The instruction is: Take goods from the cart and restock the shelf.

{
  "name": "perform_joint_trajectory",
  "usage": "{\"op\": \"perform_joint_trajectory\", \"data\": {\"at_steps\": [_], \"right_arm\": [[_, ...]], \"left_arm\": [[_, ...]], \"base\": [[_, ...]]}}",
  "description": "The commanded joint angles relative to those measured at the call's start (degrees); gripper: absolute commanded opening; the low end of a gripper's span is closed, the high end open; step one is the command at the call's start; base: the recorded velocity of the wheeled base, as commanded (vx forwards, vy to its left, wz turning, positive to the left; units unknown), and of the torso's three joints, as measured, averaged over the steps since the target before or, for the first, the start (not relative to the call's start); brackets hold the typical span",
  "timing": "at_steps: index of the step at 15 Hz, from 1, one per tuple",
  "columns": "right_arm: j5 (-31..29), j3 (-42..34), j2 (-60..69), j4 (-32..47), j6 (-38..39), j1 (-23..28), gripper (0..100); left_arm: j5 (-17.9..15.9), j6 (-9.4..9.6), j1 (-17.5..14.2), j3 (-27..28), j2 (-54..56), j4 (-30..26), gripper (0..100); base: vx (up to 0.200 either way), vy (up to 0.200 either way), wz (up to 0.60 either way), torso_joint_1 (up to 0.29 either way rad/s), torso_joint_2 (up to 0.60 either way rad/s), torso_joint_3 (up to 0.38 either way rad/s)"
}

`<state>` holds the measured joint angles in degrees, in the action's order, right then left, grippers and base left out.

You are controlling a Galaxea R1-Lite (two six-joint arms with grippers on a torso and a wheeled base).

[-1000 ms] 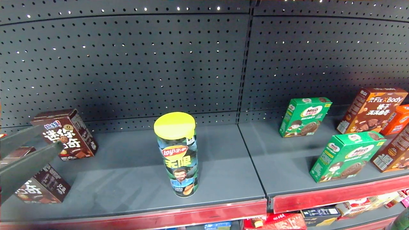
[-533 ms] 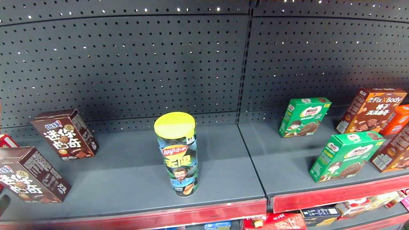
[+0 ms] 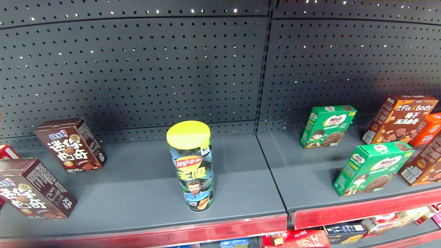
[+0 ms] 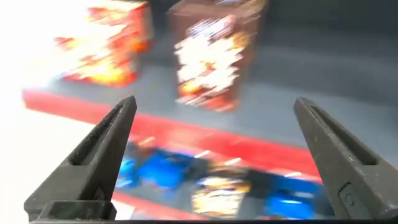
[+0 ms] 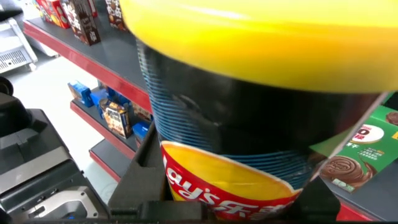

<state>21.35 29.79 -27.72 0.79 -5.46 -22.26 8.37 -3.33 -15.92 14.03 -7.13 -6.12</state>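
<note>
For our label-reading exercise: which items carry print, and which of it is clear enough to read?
Chip can on the shelf: logo and large characters, readable.
Two brown boxes: white characters readable, side print too small.
Two green boxes: logo readable.
Orange-brown box: title readable.
Second chip can, right wrist view: logo partly cut off.
Blurred boxes, left wrist view: unreadable.

Two yellow-lidded chip cans in all: one chip can [image 3: 190, 165] at 6 o'clock on the shelf [image 3: 137, 196], and a second chip can [image 5: 249, 143] close up in the right wrist view. On the shelf: two dark brown boxes [image 3: 70, 144] at 9 o'clock, two green boxes [image 3: 328, 126] at 3 o'clock, two brown-and-orange boxes [image 3: 399, 119], one orange box [image 3: 428, 129], one red box [image 3: 6, 151].
</note>
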Motion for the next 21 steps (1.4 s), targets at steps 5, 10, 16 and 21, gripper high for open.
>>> {"op": "perform_joint_trajectory", "data": {"at_steps": [5, 10, 16, 21], "right_arm": [[0.2, -1.0, 3.0, -0.1, 1.8, 0.7, 0], [0.6, -0.1, 2.1, -0.4, 2.2, 0.1, 0], [3.8, 2.5, 0.3, -0.5, 3.0, -0.6, 0], [4.0, 7.4, -6.6, -0.6, 2.8, -1.4, 0]], "left_arm": [[7.3, 1.57, -2.4, -11.1, 7.1, 1.8, 100], [1.6, 1.83, -2.4, -12.0, 7.1, 4.3, 100], [-7.9, 3.15, -2.3, -13.4, 7.1, 4.5, 100], [-7.9, 2.8, -2.3, -13.4, 7.1, 4.5, 100]], "base": [[0.0, 0.0, 0.0, 0.0, 0.0, 0.0], [0.0, 0.0, 0.0, 0.0, 0.0, 0.0], [0.0, 0.0, 0.0, 0.0, 0.0, 0.0], [0.0, 0.0, 0.0, 0.0, 0.0, 0.0]]}}
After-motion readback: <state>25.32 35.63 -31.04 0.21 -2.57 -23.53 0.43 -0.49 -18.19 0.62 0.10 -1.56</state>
